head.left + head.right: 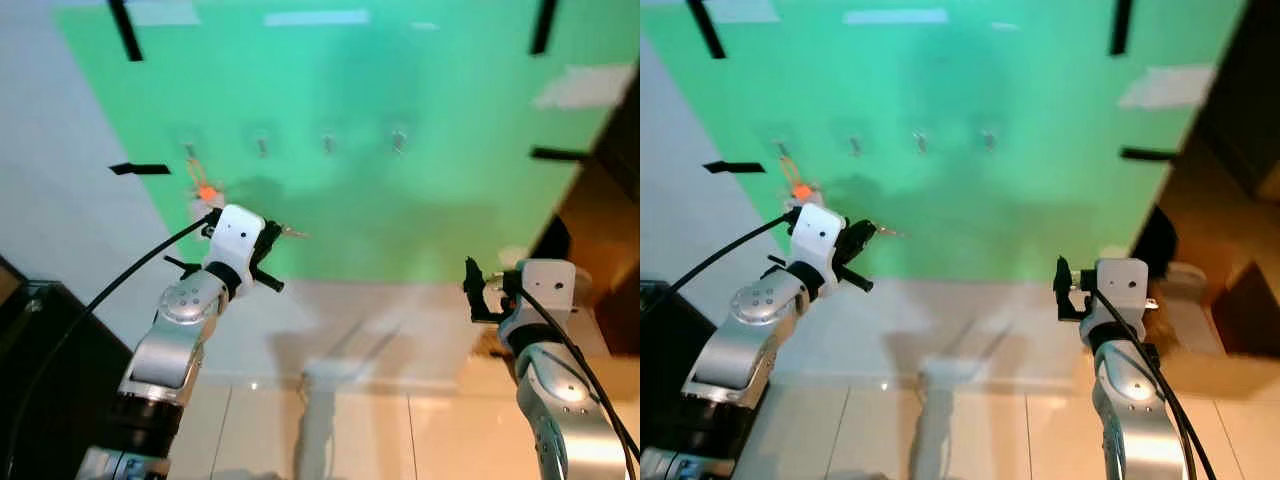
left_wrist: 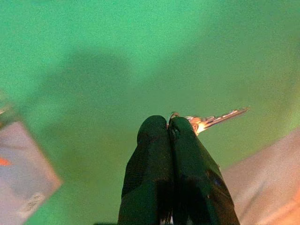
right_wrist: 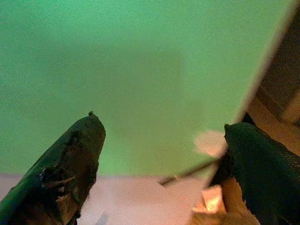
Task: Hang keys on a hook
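Note:
My left gripper [image 1: 271, 238] is raised in front of the green wall [image 1: 400, 210], below and right of the leftmost hook. It is shut on a silver key [image 2: 216, 119], whose blade sticks out sideways past the fingertips [image 2: 159, 129]. A row of small metal hooks runs across the wall: the leftmost hook [image 1: 190, 151], a second hook [image 1: 262, 146] and others further right. An orange-tagged key bunch [image 1: 205, 190] hangs from the leftmost hook, just above my left wrist. My right gripper [image 3: 161, 124] is held low at the right, open and holding nothing.
Black tape strips [image 1: 138, 168] mark the green wall. Below the green panel there is a white wall band [image 1: 380, 320], then glossy floor tiles. A dark cabinet [image 1: 40, 350] stands at the lower left. Brown furniture and boxes [image 1: 600, 250] crowd the right side.

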Available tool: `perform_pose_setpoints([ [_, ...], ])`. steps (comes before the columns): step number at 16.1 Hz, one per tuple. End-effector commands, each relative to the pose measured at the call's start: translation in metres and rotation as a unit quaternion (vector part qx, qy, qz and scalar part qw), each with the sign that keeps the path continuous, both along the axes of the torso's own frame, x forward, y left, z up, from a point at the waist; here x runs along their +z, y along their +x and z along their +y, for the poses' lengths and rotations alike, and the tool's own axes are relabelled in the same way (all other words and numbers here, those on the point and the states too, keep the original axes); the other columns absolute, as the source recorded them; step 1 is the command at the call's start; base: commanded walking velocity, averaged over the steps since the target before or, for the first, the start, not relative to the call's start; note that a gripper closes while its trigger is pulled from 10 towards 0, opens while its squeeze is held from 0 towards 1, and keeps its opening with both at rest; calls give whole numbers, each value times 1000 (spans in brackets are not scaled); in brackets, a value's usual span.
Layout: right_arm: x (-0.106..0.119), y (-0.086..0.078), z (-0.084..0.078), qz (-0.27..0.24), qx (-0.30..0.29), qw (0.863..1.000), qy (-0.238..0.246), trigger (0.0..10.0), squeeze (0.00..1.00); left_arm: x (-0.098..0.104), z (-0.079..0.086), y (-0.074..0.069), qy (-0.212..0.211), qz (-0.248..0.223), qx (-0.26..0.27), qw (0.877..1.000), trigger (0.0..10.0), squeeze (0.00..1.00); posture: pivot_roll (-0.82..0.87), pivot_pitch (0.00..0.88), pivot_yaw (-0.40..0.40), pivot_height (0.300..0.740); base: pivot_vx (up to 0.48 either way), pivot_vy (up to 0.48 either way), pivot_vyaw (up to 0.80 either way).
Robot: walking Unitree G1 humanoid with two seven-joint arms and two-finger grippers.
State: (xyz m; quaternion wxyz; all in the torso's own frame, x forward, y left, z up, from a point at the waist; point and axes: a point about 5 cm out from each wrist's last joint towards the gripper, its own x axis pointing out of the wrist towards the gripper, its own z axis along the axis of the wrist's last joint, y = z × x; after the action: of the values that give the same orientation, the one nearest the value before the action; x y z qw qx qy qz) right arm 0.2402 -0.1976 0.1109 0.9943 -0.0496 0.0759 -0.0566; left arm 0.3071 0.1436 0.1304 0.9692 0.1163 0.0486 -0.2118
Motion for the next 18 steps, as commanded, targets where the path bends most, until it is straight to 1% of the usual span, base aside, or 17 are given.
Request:
perform_pose_setpoints([
  [1, 4, 3, 10, -10, 17, 1000, 3, 10000, 0, 2, 11, 1, 4, -3, 14, 1000, 10000, 0, -182, 0, 64, 732, 319, 0, 0],
  [2, 4, 2, 10, -12, 21, 1000, 2, 10000, 0, 3, 11, 1, 3, -5, 13, 1000, 10000, 0, -183, 0, 63, 732, 315, 0, 0],
  [3, 5, 2, 11, -17, 28, 999, 4, 10000, 0, 5, 10, 2, -12, -15, 7, 1000, 10000, 0, -186, 0, 65, 732, 0, 0, 0],
  [5, 8, 1, 15, -26, 54, 998, 0, 10000, 0, 13, 7, 2, -39, -22, -23, 999, 10000, 0, -188, 0, 68, 732, 0, 0, 0],
  [6, 10, 0, 16, -27, 66, 997, -1, 10000, 0, 18, 8, 2, -56, -25, -38, 997, 10000, 0, -190, 0, 69, 732, 0, 0, 0],
  [7, 13, -1, 20, -24, 100, 995, -21, 10000, 0, 30, 17, 5, -99, -17, -86, 991, 10000, 0, -185, 0, 64, 732, 0, 0, 0],
  [9, 18, 0, 24, -27, 124, 991, -36, 10000, 0, 41, 24, 7, -104, -4, -144, 984, 10000, 0, -179, 0, 60, 732, 0, 0, 0],
  [10, 20, 0, 25, -29, 129, 991, -37, 10000, 0, 44, 26, 8, -104, -1, -157, 982, 10000, 0, -177, 0, 60, 732, 0, 0, 0],
  [11, 27, 3, 28, -41, 147, 988, -38, 10000, 0, 58, 36, 19, -113, 13, -202, 973, 10000, 0, -171, 0, 63, 732, 0, 0, 0],
  [12, 30, 3, 30, -46, 156, 986, -39, 10000, 0, 66, 41, 24, -117, 15, -217, 969, 10000, 0, -170, 0, 65, 732, 0, 0, 0],
  [13, 35, 3, 35, -53, 180, 982, -37, 10000, 0, 76, 49, 35, -132, 17, -226, 965, 10000, 0, -168, 0, 68, 732, 0, 0, 0],
  [14, 39, 2, 41, -57, 207, 976, -37, 10000, 0, 82, 58, 43, -140, 24, -229, 963, 10000, 0, -170, 0, 78, 732, 0, 0, 0],
  [15, 40, 1, 43, -58, 216, 974, -38, 10000, 0, 84, 60, 44, -140, 26, -229, 963, 10000, 0, -171, 0, 80, 732, 0, 0, 0],
  [16, 42, -1, 48, -59, 236, 969, -37, 10000, 0, 87, 66, 49, -135, 28, -224, 965, 10000, 0, -173, 0, 89, 732, 0, 0, 0],
  [18, 46, -2, 54, -61, 257, 964, -39, 10000, 0, 95, 73, 57, -125, 33, -226, 965, 10000, 0, -172, 0, 98, 732, 0, 0, 0],
])
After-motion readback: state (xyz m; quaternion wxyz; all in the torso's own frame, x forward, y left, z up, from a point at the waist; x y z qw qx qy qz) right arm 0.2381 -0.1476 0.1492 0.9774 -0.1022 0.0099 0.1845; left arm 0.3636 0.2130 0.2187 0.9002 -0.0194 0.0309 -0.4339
